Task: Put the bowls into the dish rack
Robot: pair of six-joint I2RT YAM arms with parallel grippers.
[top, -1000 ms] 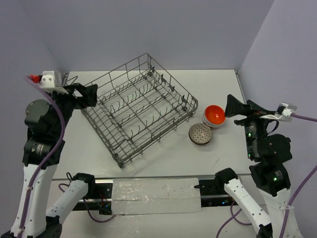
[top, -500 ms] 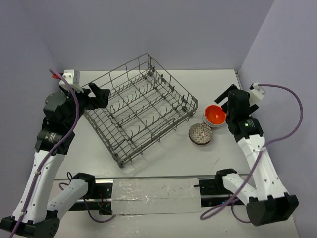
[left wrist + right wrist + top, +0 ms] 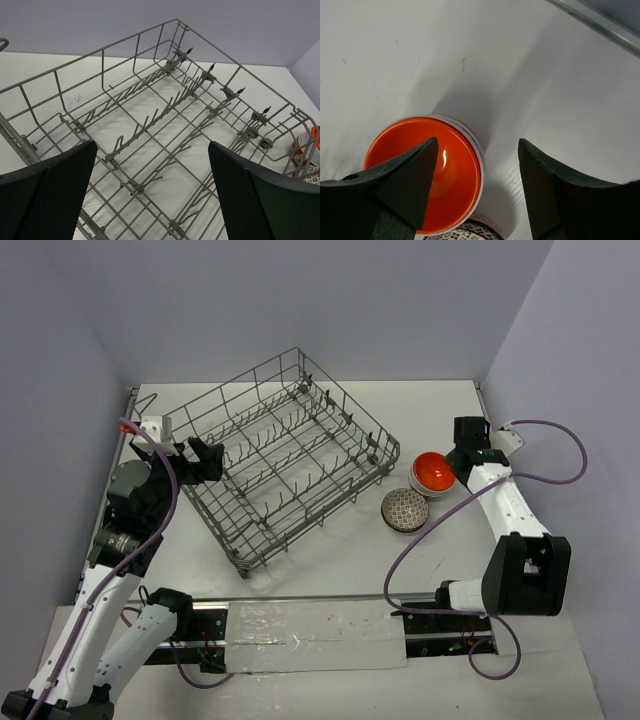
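The grey wire dish rack [image 3: 300,455] sits turned diagonally at the table's middle and holds no bowls; it fills the left wrist view [image 3: 165,115]. To its right, the orange-red bowl [image 3: 434,471] rests on the red-patterned bowl [image 3: 413,483], with the dark-and-white patterned bowl [image 3: 404,508] beside them. My right gripper [image 3: 458,455] is open over the orange bowl [image 3: 455,175]: one finger is above its inside, the other above the table outside its rim. My left gripper [image 3: 205,458] is open and empty at the rack's left rim [image 3: 152,150].
The right arm's purple cable [image 3: 400,570] loops across the table in front of the bowls. A black rail with a taped strip [image 3: 315,625] runs along the near edge. Walls close the back and both sides. The table's right edge is near the right gripper.
The right arm has swung forward and down, bringing its open gripper over the orange bowl. The left arm has lowered, its gripper now at the rack's left rim. Bowls and rack have not moved.
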